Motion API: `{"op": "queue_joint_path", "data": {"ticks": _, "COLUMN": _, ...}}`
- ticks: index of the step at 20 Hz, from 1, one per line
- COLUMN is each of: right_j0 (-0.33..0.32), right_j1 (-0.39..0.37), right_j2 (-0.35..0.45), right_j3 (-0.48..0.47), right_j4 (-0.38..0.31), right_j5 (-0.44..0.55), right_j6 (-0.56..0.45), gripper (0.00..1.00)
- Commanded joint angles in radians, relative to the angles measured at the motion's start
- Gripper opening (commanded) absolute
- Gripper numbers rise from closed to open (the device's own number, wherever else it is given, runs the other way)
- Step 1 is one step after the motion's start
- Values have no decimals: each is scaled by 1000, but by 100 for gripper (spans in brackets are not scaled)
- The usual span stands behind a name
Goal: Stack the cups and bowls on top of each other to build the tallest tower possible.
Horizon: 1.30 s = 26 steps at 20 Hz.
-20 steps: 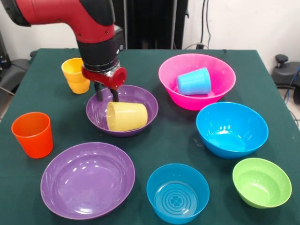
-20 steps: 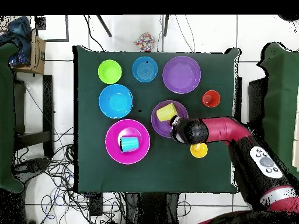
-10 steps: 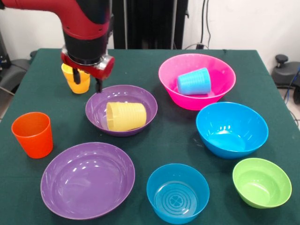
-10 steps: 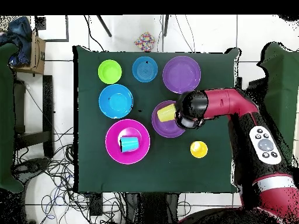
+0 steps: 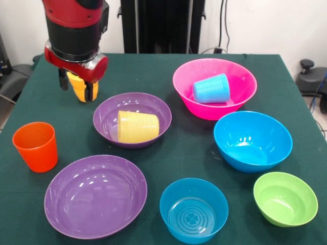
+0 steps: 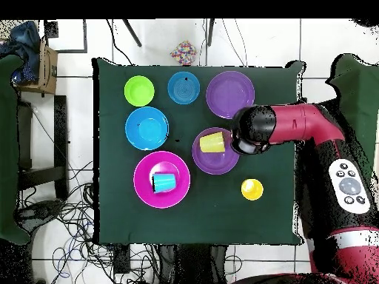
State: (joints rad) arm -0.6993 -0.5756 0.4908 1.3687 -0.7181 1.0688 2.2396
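My gripper hangs open and empty above the table's left side, in front of the stacked amber-yellow cups. In the overhead view the gripper hides the orange cup. The pale yellow ribbed cup lies on its side in a purple bowl. The orange cup stands upright at the left. The light blue cup lies on its side in the pink bowl. The second purple bowl, big blue bowl, small blue bowl and green bowl stand empty.
The dark green table carries all the pieces. The arm reaches in over the table's right edge in the overhead view. A black stand rises behind the table.
My gripper has lifted away from the pale yellow cup in the purple bowl and moved left in the front view, over towards the orange cup. The cup stays lying in the bowl.
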Motion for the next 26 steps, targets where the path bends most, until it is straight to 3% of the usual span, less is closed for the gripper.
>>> {"op": "queue_joint_path", "data": {"ticks": 1, "right_j0": 56, "right_j1": 20, "right_j2": 9, "right_j3": -99, "right_j4": 5, "right_j5": -87, "right_j6": -8, "gripper": 100}}
{"op": "queue_joint_path", "data": {"ticks": 4, "right_j0": 84, "right_j1": 80, "right_j2": 21, "right_j3": -201, "right_j4": 55, "right_j5": 43, "right_j6": -41, "gripper": 100}}
{"op": "queue_joint_path", "data": {"ticks": 8, "right_j0": 127, "right_j1": 136, "right_j2": 20, "right_j3": -338, "right_j4": 55, "right_j5": 157, "right_j6": -92, "gripper": 100}}
{"op": "queue_joint_path", "data": {"ticks": 13, "right_j0": 125, "right_j1": 182, "right_j2": 23, "right_j3": -407, "right_j4": 83, "right_j5": 166, "right_j6": -127, "gripper": 100}}
{"op": "queue_joint_path", "data": {"ticks": 14, "right_j0": 123, "right_j1": 182, "right_j2": 19, "right_j3": -397, "right_j4": 94, "right_j5": 155, "right_j6": -112, "gripper": 100}}
{"op": "queue_joint_path", "data": {"ticks": 18, "right_j0": 139, "right_j1": 145, "right_j2": -26, "right_j3": -282, "right_j4": 208, "right_j5": 102, "right_j6": 104, "gripper": 100}}
{"op": "queue_joint_path", "data": {"ticks": 26, "right_j0": 187, "right_j1": 130, "right_j2": -86, "right_j3": -254, "right_j4": 308, "right_j5": 137, "right_j6": 168, "gripper": 100}}
